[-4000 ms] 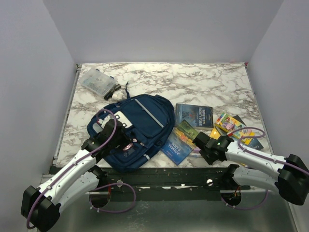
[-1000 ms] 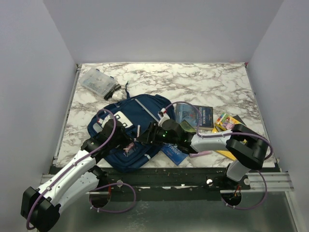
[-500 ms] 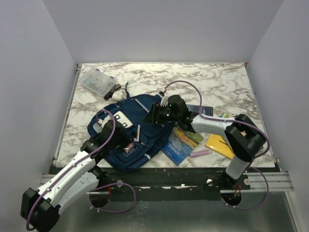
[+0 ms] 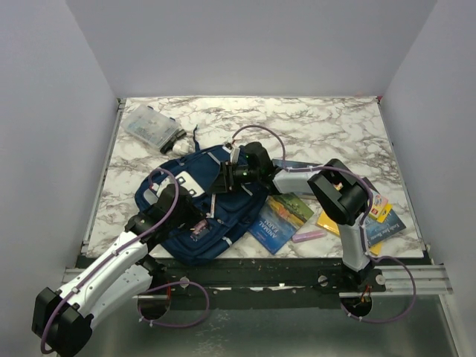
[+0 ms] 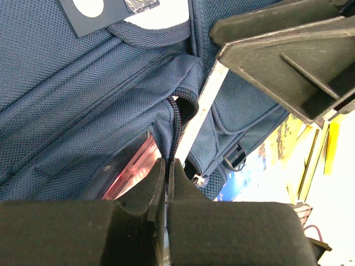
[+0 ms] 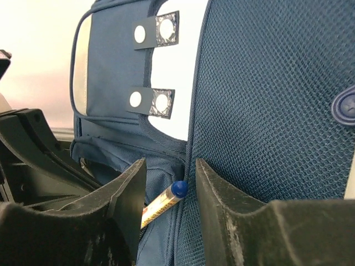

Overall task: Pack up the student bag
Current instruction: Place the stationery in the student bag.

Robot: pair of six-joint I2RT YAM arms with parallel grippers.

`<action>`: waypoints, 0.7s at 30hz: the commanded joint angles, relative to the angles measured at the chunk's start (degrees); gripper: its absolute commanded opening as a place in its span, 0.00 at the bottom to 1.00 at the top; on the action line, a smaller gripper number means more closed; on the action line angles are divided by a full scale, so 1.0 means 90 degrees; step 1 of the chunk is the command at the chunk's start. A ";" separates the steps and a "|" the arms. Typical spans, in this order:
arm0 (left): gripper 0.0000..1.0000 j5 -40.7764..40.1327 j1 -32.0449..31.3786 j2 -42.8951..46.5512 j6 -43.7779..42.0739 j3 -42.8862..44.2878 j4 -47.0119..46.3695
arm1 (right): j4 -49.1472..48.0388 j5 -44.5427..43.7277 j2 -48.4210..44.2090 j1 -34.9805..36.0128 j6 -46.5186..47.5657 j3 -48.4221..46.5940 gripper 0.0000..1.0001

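The student bag (image 4: 227, 219) lies flat at the table's front left, navy with grey stripes and a white patch. My left gripper (image 4: 195, 221) is shut on the fabric edge of its zip opening (image 5: 176, 111), holding it up. My right gripper (image 4: 221, 181) hovers over the bag's middle, its jaws open. Between the jaws, a pen (image 6: 164, 200) with a pale barrel and blue cap pokes out of the opening, not gripped. The pen also shows in the left wrist view (image 5: 198, 113), slanting into the opening below the right gripper's fingers (image 5: 283, 52). The bag fills the right wrist view (image 6: 266, 100).
A clear plastic box (image 4: 151, 126) lies at the back left. Books (image 4: 277, 219) lie right of the bag, with a pink marker (image 4: 308, 236), a yellow pad (image 4: 331, 222) and a colourful pack (image 4: 381, 210) near the front right edge. A reddish clear item (image 5: 130, 169) shows inside the bag.
My right arm has swung from the books at the right over onto the bag, and its elbow has folded back toward the far side. The left gripper has stayed on the bag's edge.
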State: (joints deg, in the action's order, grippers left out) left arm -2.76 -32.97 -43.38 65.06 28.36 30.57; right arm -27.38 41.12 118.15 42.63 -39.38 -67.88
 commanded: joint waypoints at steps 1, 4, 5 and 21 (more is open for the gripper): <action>0.00 0.0290 0.0001 -0.0029 -0.0040 0.0057 -0.0372 | -0.0697 0.0746 0.0272 -0.0029 -0.0380 -0.0048 0.37; 0.00 0.0284 0.0001 0.0024 0.0026 0.0004 -0.0390 | -0.1131 0.0791 0.0051 -0.0029 -0.0760 0.0346 0.18; 0.00 0.0263 0.0006 0.0031 0.0010 0.0001 -0.0400 | -0.1152 0.0719 -0.0048 -0.0027 -0.0834 0.0489 0.12; 0.00 0.0232 0.0005 -0.0005 0.0032 0.0082 -0.0490 | -0.2169 -0.0694 -0.1285 0.0693 -0.3063 0.2483 0.01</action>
State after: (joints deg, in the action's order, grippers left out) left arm -2.37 -32.97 -43.55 65.06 28.36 30.55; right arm -45.45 37.39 108.75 43.44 -62.06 -46.19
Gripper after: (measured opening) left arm 0.011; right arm 0.037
